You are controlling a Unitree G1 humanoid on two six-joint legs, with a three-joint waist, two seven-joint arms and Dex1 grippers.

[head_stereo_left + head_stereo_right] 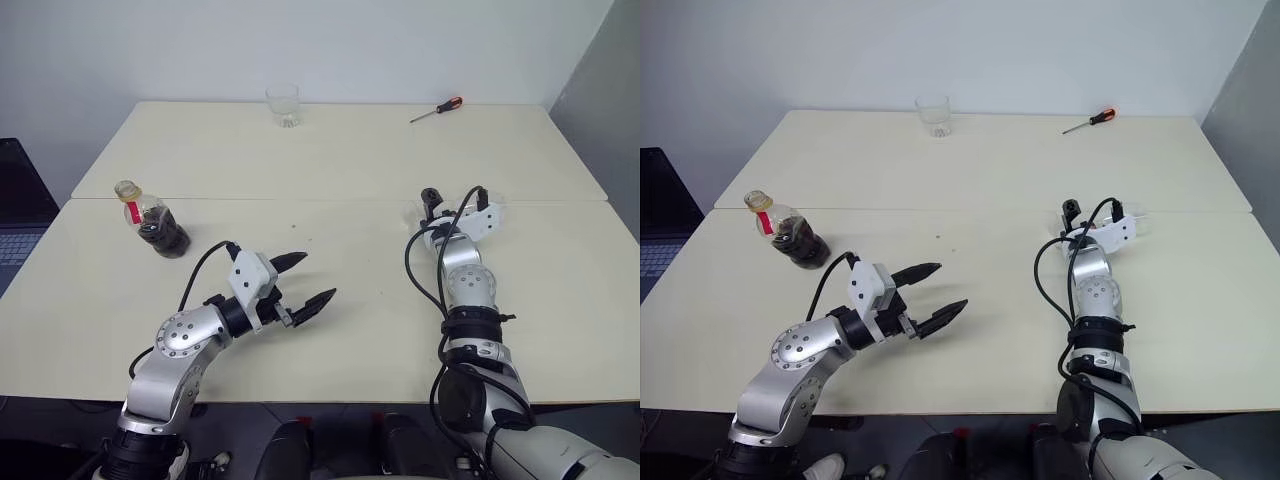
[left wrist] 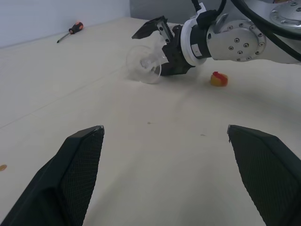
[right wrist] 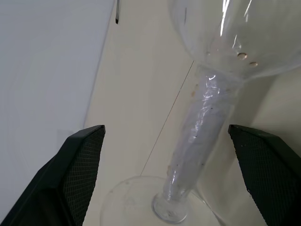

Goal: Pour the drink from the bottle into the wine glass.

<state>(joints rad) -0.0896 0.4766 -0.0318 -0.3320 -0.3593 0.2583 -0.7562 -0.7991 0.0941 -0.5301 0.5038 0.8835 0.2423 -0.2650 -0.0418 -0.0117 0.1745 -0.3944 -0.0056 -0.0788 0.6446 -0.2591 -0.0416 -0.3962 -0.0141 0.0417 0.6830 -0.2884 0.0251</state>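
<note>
Glass first: the wine glass is lying on its side on the table, stem running left to right across the table, just ahead of the right gripper, whose fingers are standing wide apart on either side of the stem (nothing clamped). Over on the left, the bottle is standing upright, neck aimed up, drink pooling in its belly, well apart from the left gripper, which is hanging spread and empty.
</note>
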